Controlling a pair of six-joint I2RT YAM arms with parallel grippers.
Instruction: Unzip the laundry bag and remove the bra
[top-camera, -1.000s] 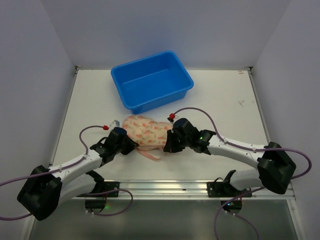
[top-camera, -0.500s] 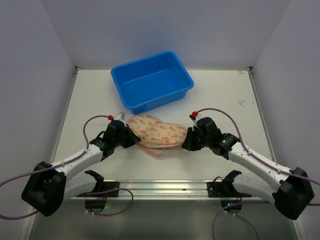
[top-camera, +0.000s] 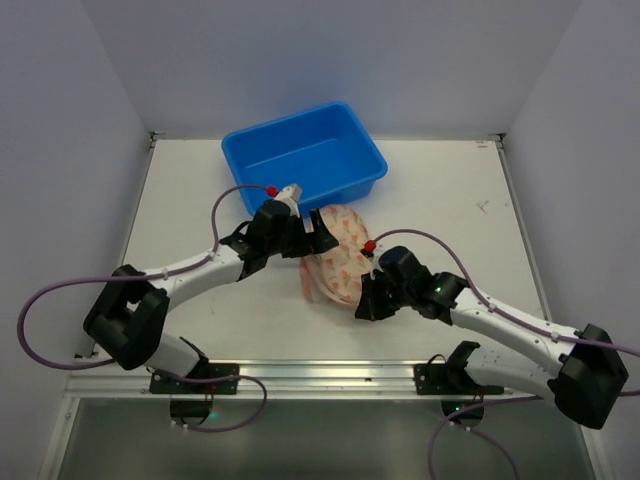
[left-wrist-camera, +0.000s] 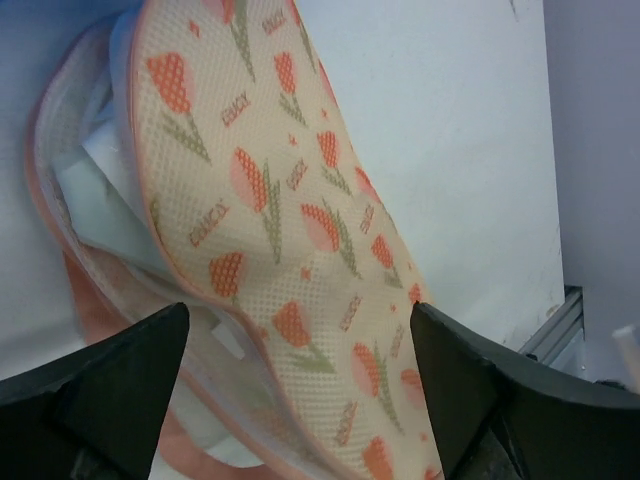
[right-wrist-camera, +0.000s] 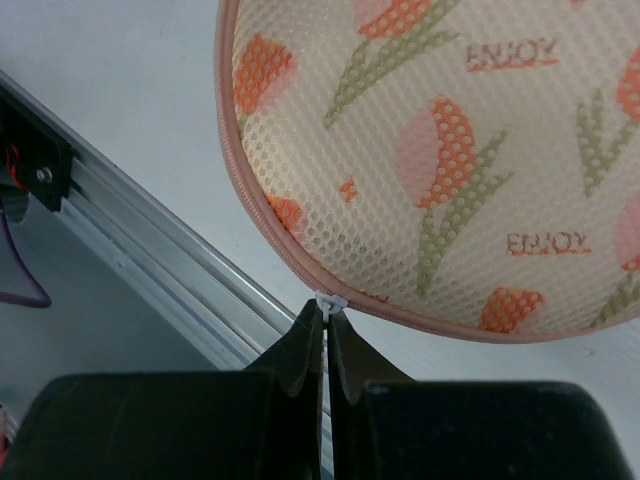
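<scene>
Your laundry bag (top-camera: 338, 255) has swung end-on toward the blue bin (top-camera: 303, 160); right tool (right-wrist-camera: 325, 322) clamps its zipper pull (right-wrist-camera: 329, 300), left tool (left-wrist-camera: 300, 390) spread around it.

arms: two, left (top-camera: 190, 268) at 9 o'clock, right (top-camera: 500, 325) at 4 o'clock
grippers: two (top-camera: 300, 232) (top-camera: 368, 300)
bag (top-camera: 340, 255): one
bin (top-camera: 303, 160): one, 12 o'clock
</scene>
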